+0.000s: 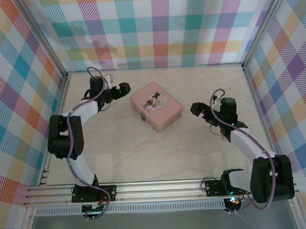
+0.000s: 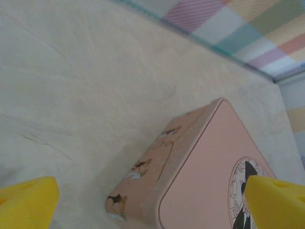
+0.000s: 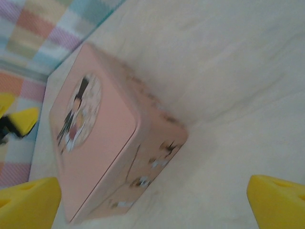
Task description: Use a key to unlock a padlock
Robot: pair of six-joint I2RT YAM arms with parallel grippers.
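A tiny lock with a blue part, the padlock (image 1: 142, 117), hangs at the near-left side of a pink picture tin (image 1: 156, 107) in the middle of the table. The key is out of view. My left gripper (image 1: 123, 90) hovers open just left of the tin's far-left corner; in the left wrist view that gripper (image 2: 152, 205) has the tin's corner (image 2: 190, 176) between its yellow fingertips (image 2: 28, 202), not touching. My right gripper (image 1: 198, 112) stands open to the right of the tin, and the right wrist view has the gripper (image 3: 152, 202) facing the tin's side (image 3: 143, 171) with nothing held.
Plaid walls (image 1: 160, 29) enclose the pale marble-look table (image 1: 159, 159) on three sides. An aluminium rail (image 1: 160, 188) carries both arm bases at the near edge. The left gripper's yellow tips (image 3: 19, 119) show beyond the tin in the right wrist view.
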